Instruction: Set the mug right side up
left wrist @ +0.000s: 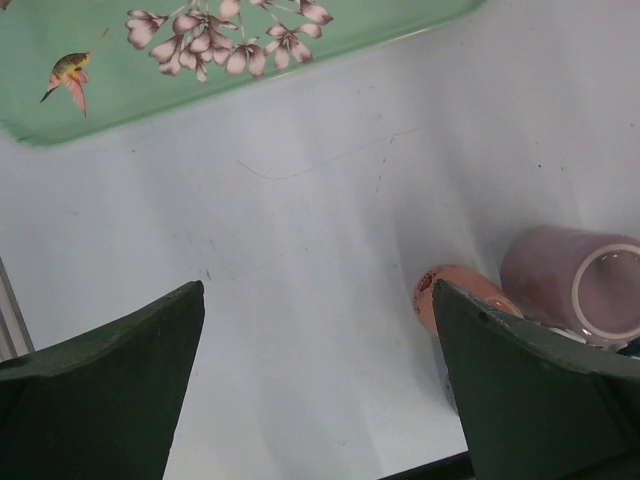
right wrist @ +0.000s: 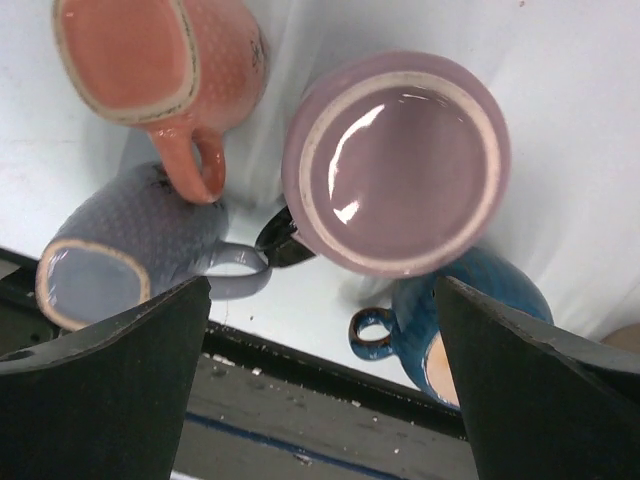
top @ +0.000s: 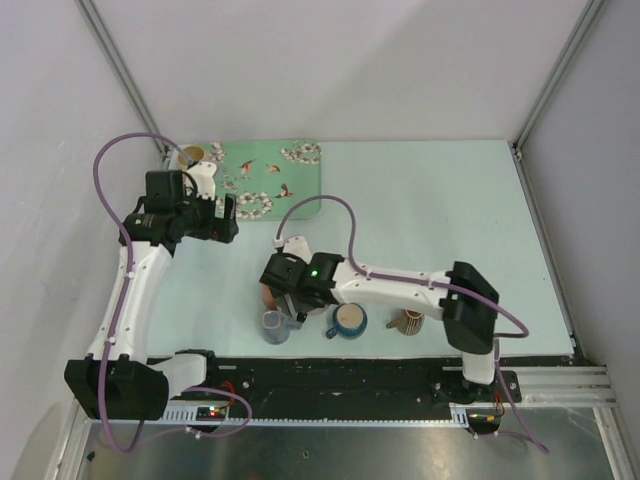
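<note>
Sitting in a row by the near edge of the table (top: 430,220), a grey-blue mug (top: 275,326), a blue mug (top: 348,320) and a small brown mug (top: 410,322) are showing plainly in the top view. The brown one is just appearing at the right edge of the right wrist view.

Just behind that row, the right gripper (right wrist: 322,290) is hanging over the cluster with its fingers spread wide and gripping nothing. From above, its body is hiding what lies under it. The right wrist view is revealing the lilac mug (right wrist: 395,160) sitting between the other mugs, just beyond the gap between the fingers. It is turning a shallow glossy face ringed in pale clay up at the lens, apparently its underside. Beside it, a salmon mug (right wrist: 150,60) is presenting a flat ringed face too, while the blue mug is showing a tan inside.

Farther back on the left, the left gripper (left wrist: 318,290) is hovering over bare table, fingers parted and empty. Its camera is catching the lilac mug's side wall at the right edge.

Beyond it, a green flowered tray (top: 262,152) is lying at the far left, with a tan cup (top: 190,154) at its far left corner.
</note>
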